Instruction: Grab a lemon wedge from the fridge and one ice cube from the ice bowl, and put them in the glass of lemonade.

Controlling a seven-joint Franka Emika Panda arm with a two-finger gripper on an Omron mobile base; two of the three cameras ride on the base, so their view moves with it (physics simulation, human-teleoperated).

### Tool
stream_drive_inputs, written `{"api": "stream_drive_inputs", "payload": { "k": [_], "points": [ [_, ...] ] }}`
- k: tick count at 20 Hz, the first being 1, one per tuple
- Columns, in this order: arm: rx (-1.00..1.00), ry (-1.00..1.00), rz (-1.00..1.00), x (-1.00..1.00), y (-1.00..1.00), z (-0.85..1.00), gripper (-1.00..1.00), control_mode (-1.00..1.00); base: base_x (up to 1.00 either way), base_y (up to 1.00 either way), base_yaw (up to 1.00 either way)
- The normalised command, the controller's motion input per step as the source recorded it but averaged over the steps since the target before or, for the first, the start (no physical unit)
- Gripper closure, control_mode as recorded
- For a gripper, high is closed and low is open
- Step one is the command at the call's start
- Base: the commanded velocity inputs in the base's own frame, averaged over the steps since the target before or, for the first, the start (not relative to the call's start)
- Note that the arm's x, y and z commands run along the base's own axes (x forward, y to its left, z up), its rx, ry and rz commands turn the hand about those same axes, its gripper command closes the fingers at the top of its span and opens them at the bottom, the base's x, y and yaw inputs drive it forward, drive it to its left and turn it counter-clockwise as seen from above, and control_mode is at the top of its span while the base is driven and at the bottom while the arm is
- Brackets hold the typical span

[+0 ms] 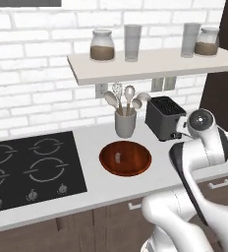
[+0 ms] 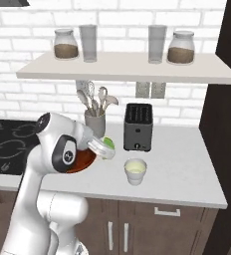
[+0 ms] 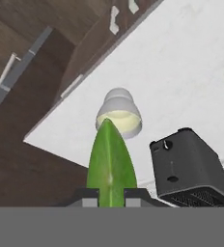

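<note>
A black toaster [image 2: 138, 127] stands beside a grey utensil holder [image 2: 94, 124] (spoons inside) on the white tabletop [image 2: 187, 169], under a shelf [image 2: 127, 67] of jars.

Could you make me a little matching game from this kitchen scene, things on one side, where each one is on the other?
Things:
1. yellow-green lemon wedge
2. small pale ice cube
3. squat cream-white cup of lemonade
4. black toaster

Places:
A. in the round reddish-brown wooden bowl
B. between the jaws
C. against the brick wall
D. near the counter's front edge

Pairs: 1-B, 2-A, 3-D, 4-C
</note>
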Motion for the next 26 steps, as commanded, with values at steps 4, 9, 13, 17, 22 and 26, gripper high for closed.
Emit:
{"api": "stream_drive_inputs", "payload": {
  "k": [4, 9, 13, 17, 22, 26],
  "points": [
    [-0.01, -0.01, 0.02, 0.27, -0.04, -0.14, 1.00, -1.00, 0.00, 0.00, 0.00],
    [-0.02, -0.01, 0.00, 0.40, -0.47, -0.59, 1.00, -1.00, 0.00, 0.00, 0.00],
    [0.00, -0.01, -0.02, 0.44, -0.59, -0.63, 1.00, -1.00, 0.00, 0.00, 0.00],
    [0.00, 0.00, -0.05, 0.79, -0.21, -0.55, 1.00, -1.00, 0.00, 0.00, 0.00],
    [0.00, 0.07, -0.01, 0.62, -0.06, -0.19, 1.00, -1.00, 0.00, 0.00, 0.00],
    [0.03, 0.17, -0.01, 0.29, -0.16, -0.04, 1.00, -1.00, 0.00, 0.00, 0.00]
  ]
}}
